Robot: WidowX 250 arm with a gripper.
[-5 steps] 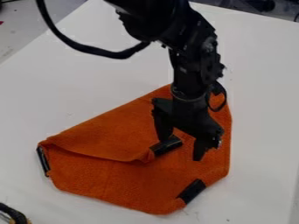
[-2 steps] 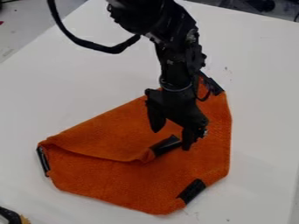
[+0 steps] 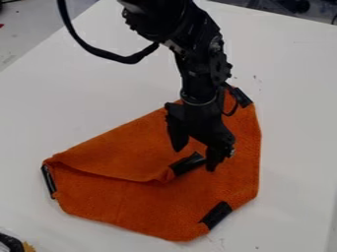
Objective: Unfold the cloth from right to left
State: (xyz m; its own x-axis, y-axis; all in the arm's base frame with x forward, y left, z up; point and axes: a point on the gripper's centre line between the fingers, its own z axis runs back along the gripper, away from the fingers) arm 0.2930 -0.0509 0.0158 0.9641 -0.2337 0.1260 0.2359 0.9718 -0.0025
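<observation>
Is hanging with the black gripper spread wide over the orange cloth, near the taped flap corner, apparently holding nothing. Is leaving the flap folded inward mid-table, seemingly awaiting its leftward opening. Is crossing the cloth's far edge with the arm; is sharing the white table with a black-and-yellow object, near left.

- Arm: upper part cut off by top edge; cable likewise.
- Cloth: patch behind gripper hidden; surface under folded flap hidden.
- Table: cut off at right and bottom edges.
- 1 black-and-yellow item, lower left corner: cut off, identity unclear.
- 1 red item, left edge: cut off, too small to identify.
- Specks right of arm: too small to identify.
</observation>
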